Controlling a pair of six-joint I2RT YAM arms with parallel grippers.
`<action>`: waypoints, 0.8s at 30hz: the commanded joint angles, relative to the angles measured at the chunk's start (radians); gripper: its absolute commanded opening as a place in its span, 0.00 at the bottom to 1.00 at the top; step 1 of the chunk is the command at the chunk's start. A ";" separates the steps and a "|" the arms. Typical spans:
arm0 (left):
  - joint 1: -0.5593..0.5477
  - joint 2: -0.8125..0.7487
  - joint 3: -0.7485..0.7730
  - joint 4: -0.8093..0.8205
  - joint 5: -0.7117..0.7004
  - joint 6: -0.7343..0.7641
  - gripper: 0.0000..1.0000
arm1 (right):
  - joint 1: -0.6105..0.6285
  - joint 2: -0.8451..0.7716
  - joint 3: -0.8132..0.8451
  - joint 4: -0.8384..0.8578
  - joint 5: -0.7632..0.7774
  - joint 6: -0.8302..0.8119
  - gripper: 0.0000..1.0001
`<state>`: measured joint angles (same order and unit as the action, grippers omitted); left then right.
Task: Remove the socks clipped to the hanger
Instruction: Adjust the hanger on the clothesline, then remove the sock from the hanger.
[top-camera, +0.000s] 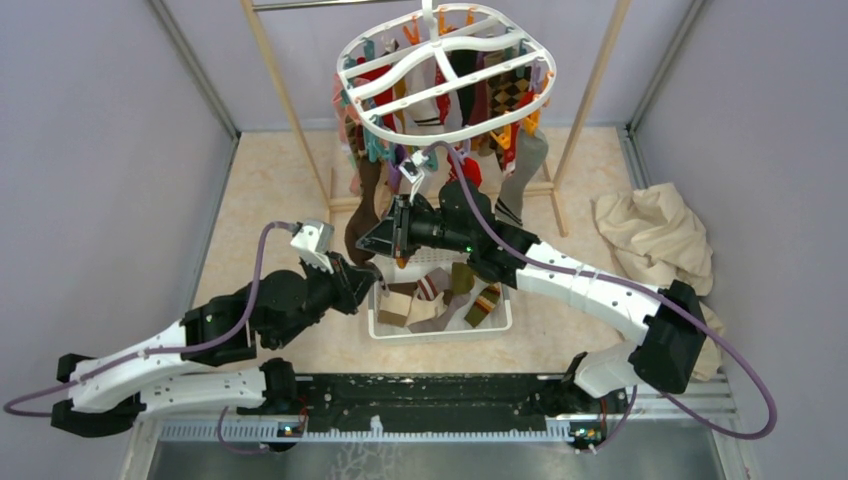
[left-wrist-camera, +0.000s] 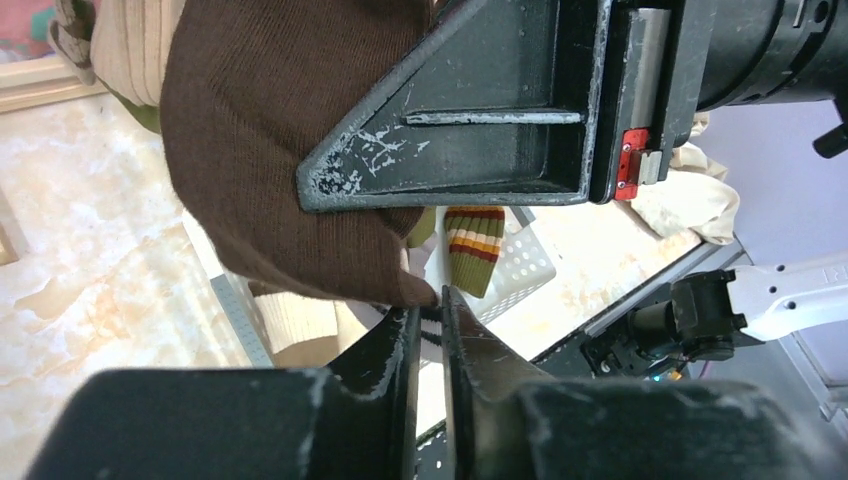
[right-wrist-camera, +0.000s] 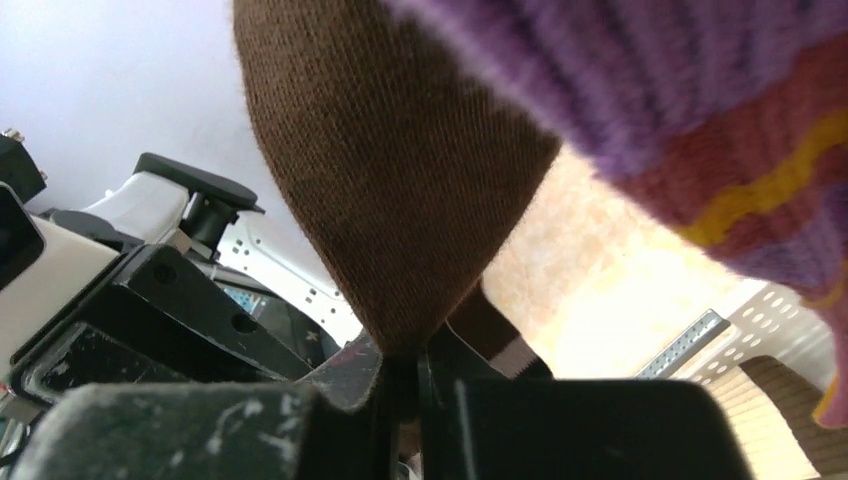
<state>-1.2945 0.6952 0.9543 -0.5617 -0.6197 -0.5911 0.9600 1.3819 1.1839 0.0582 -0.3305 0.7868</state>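
Wooden pole rack (top-camera: 591, 90) at far side: two slanted poles, low crossbar between them. White slotted basket (top-camera: 440, 333) on surface, near side of rack, centre. Crumpled beige cloth (top-camera: 655, 235) heaped at right by wall, well apart from basket. Surface (top-camera: 270, 190) beige, marbled. Grey walls (top-camera: 100, 150) on three sides. Metal rail (top-camera: 430, 428) along near edge.

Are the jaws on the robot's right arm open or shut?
Shut. In the right wrist view the right gripper pinches the lower tip of the dark brown knitted fabric sock tightly between its jaws.
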 joint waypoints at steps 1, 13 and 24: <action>-0.005 0.003 0.015 -0.003 -0.029 0.003 0.25 | 0.008 -0.038 -0.004 0.001 0.053 -0.037 0.01; -0.004 0.144 0.320 -0.134 -0.025 0.064 0.90 | 0.008 -0.032 -0.009 -0.127 0.155 -0.159 0.00; 0.044 0.224 0.396 -0.035 -0.153 0.211 0.99 | 0.008 0.003 -0.005 -0.115 0.146 -0.169 0.00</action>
<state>-1.2850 0.8936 1.3350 -0.6468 -0.7265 -0.4656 0.9600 1.3861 1.1648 -0.0784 -0.1844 0.6403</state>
